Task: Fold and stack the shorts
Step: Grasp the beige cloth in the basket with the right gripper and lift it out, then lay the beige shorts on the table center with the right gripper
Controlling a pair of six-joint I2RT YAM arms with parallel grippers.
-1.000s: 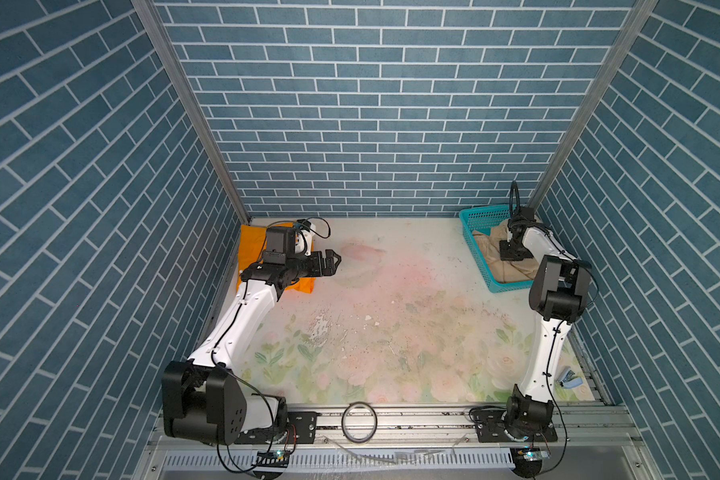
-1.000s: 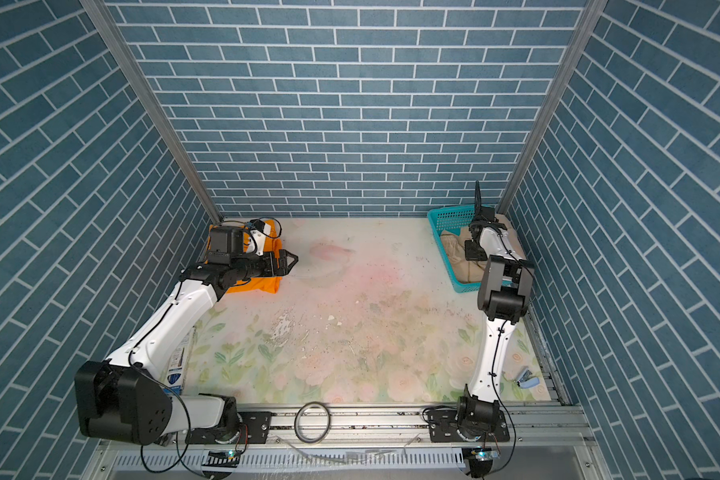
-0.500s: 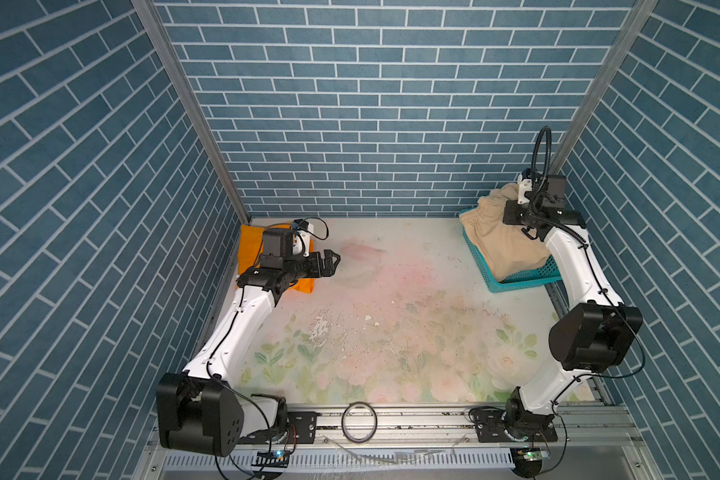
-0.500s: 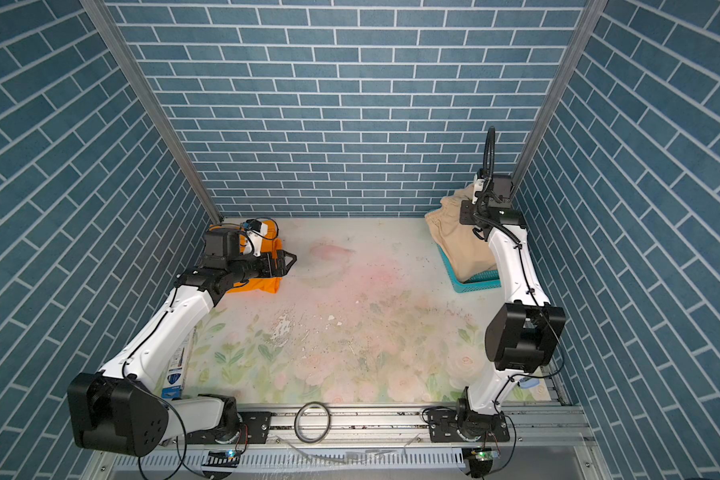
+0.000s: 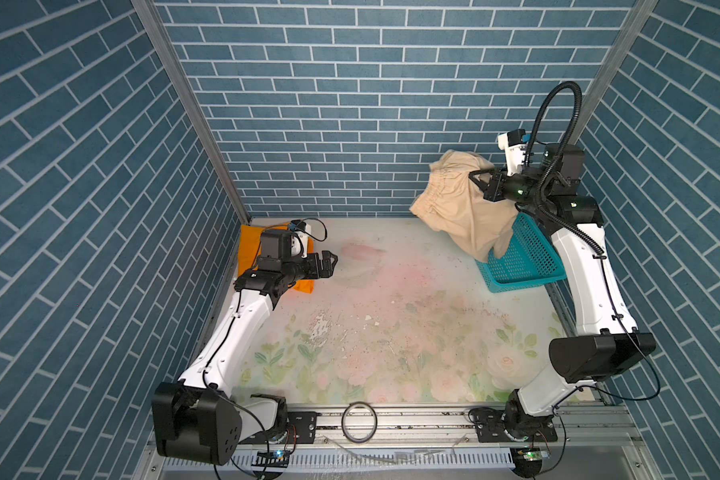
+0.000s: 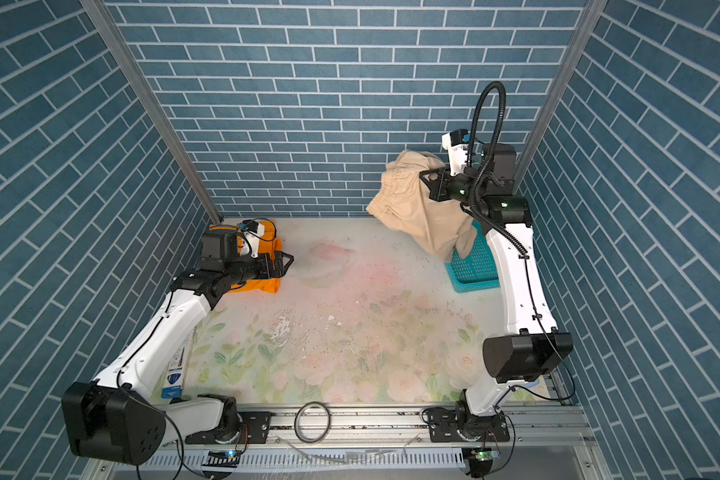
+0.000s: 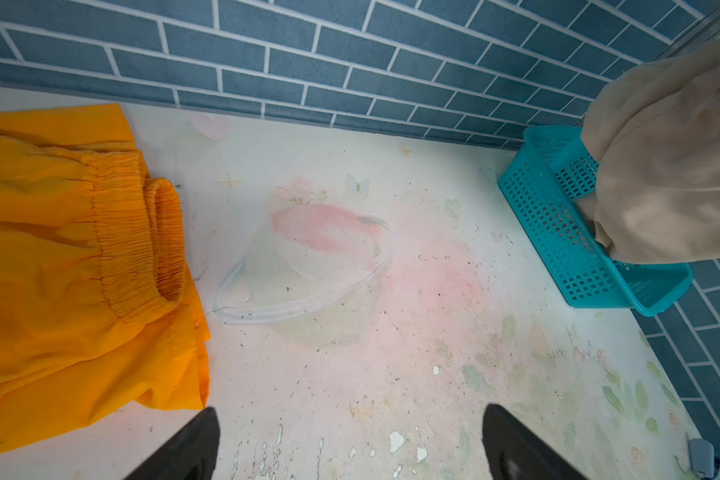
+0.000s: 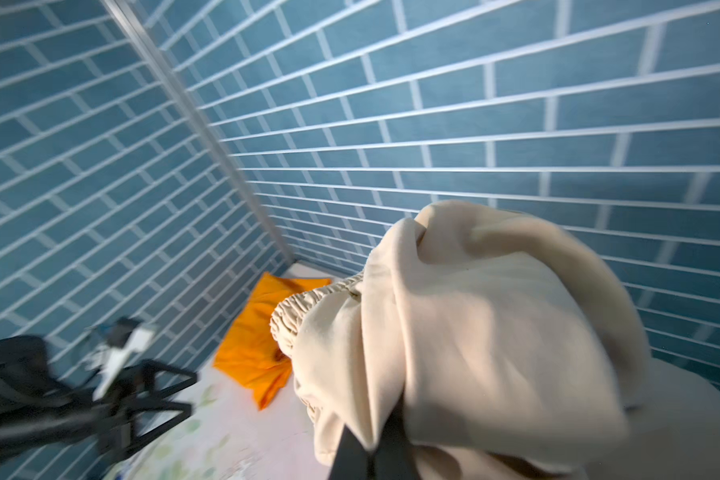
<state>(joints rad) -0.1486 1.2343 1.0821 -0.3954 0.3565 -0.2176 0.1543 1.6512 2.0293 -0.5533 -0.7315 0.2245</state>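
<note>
Grip: right fingers (image 5: pixel 481 178) pinch beige shorts (image 5: pixel 454 208) | left fingers (image 7: pixel 192 440) spread, empty | orange shorts (image 7: pixel 59 249) waistband: left wrist view only

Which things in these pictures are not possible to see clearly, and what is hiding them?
- Inside of the basket: partly covered by the hanging beige shorts and the right arm in both top views.
- Part of the orange shorts: cut off by the left wrist view's edge; hidden by the left arm in both top views.
- Tips of the right pincer: buried in the cloth, right wrist view.
</note>
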